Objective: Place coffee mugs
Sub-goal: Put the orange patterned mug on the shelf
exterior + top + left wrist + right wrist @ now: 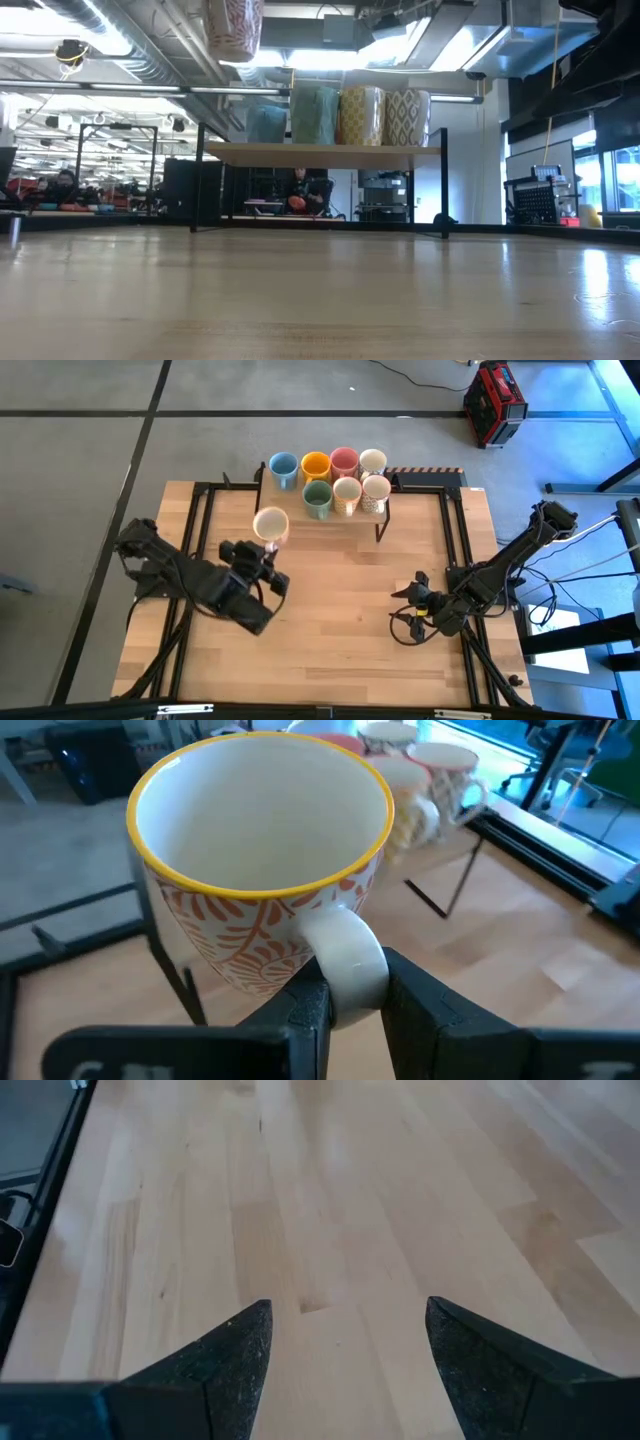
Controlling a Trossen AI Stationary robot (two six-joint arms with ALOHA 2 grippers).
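Left gripper (348, 1010) gripping handle of white mug with orange leaf pattern (271, 525), holding it upright above tabletop (340, 610), near shelf (300, 512). Seven mugs (330, 478) standing on shelf. Right gripper (345, 1335) waiting well above tabletop, fingers spread wide, holding nothing.

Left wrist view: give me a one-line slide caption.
Left pincer grips an orange-patterned, yellow-rimmed mug by its white handle, with the shelf's mugs behind.
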